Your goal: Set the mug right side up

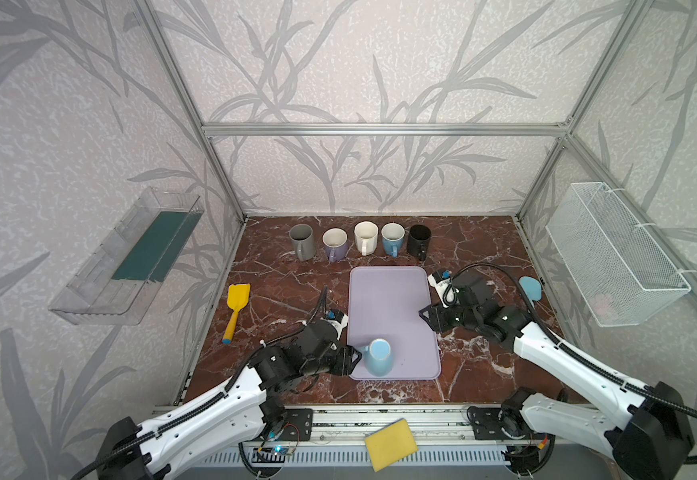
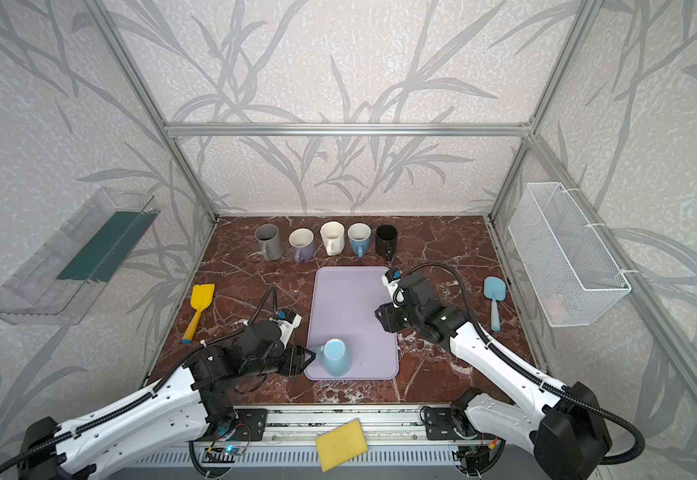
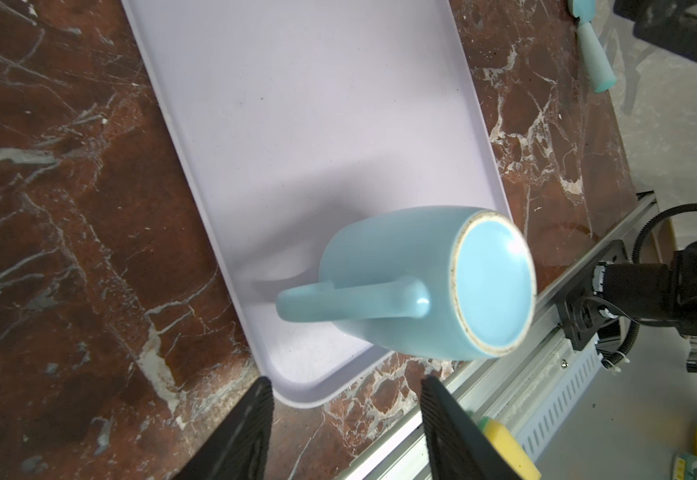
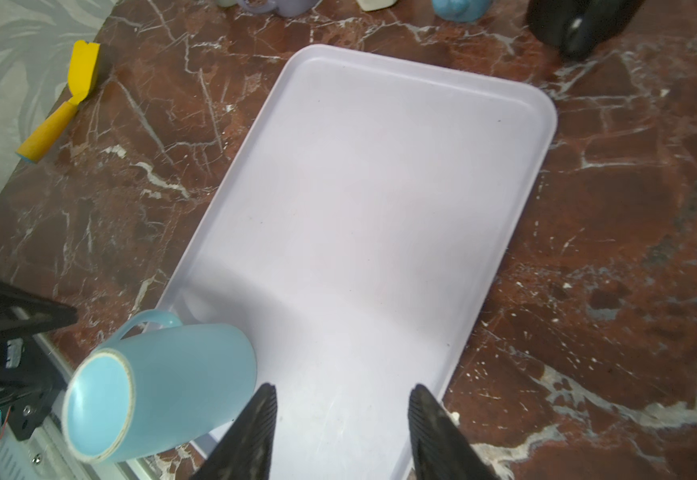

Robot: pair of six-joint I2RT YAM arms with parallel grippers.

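A light blue mug (image 1: 378, 358) (image 2: 335, 357) stands upside down, base up, on the front left corner of a lavender tray (image 1: 388, 299) (image 2: 347, 299). Its handle points left, toward my left gripper (image 1: 357, 357) (image 2: 311, 355). That gripper is open and level with the mug; in the left wrist view the mug (image 3: 421, 282) lies just ahead of the left gripper (image 3: 344, 386), with nothing between the fingers. My right gripper (image 1: 423, 316) (image 2: 379, 316) hangs open over the tray's right edge. In the right wrist view the mug (image 4: 159, 382) sits off to the side of the right gripper (image 4: 342, 395), above the tray (image 4: 380, 187).
Several upright mugs line the back: grey (image 1: 302, 242), purple (image 1: 335, 244), white (image 1: 366, 237), blue (image 1: 392, 239), black (image 1: 418, 241). A yellow scoop (image 1: 236, 305) lies left and a blue scoop (image 2: 494, 299) right. A yellow sponge (image 1: 391, 444) rests on the front rail. Bins hang on both side walls.
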